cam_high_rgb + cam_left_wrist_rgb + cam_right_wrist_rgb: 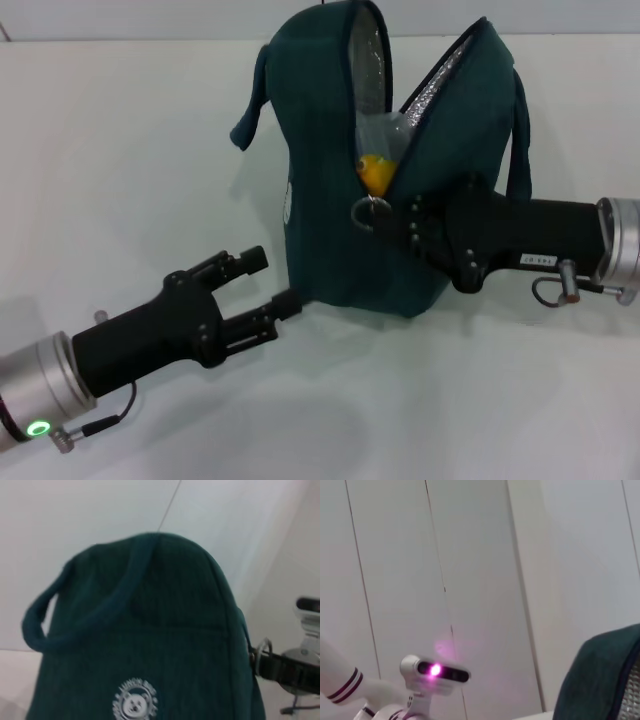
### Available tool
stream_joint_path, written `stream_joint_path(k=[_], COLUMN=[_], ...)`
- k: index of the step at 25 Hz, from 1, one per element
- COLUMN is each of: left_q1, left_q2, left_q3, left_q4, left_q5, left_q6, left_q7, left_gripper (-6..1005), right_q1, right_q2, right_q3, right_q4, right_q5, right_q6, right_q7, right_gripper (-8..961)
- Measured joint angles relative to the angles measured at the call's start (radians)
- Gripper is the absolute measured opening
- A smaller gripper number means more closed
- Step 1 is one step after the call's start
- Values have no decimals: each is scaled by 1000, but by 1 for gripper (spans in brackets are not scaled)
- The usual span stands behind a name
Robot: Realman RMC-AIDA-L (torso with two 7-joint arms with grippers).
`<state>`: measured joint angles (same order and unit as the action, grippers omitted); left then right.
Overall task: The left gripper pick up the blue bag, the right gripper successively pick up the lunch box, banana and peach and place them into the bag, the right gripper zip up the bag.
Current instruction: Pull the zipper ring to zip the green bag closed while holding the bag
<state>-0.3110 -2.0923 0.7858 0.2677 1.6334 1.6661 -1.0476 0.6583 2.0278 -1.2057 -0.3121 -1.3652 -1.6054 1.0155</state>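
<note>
The blue bag (340, 230) stands upright on the white table, its top zip gaping and the foil lining showing. Inside I see the banana's yellow end (377, 172) and the clear plastic of the lunch box (385, 132); the peach is hidden. My right gripper (398, 216) is at the bag's front seam, shut on the ring zip pull (369, 212). My left gripper (272, 284) is open beside the bag's lower left corner and holds nothing. The left wrist view shows the bag (165, 630), its handle (75, 615), the white logo (135, 704) and the zip ring (262, 648).
The bag's two handles hang down on either side (250, 110) (520, 150). White table (120, 150) lies all around. The right wrist view shows a wall, the left arm's wrist camera (437, 671) and a corner of the bag (600, 680).
</note>
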Motion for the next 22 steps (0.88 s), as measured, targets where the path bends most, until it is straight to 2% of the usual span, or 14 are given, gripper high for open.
stream_joint_path(k=[3,8,14,22], left_q1=[-5,-23,-73,-99], left_q2=[0,-6,-8,-6], left_q3=[13,14,15,10], left_q4=[-1,-15,-66,-92], left_q5=[4,-8,-34,-65], left_q6=[0,-32,-75,-120], left_q7=[1,12,41,54], left_gripper=[824,809,791,768], right_q1=[3,9,19,27], right_q2=[0,0,0,0], right_q3=[0,0,-3,-29], right_q4=[0,0,1,1], right_q5=[8,8,8,21], right_q6=[6,23,30,39], right_q7=[0,-2,-2,0], right_gripper=[7,7,7,7])
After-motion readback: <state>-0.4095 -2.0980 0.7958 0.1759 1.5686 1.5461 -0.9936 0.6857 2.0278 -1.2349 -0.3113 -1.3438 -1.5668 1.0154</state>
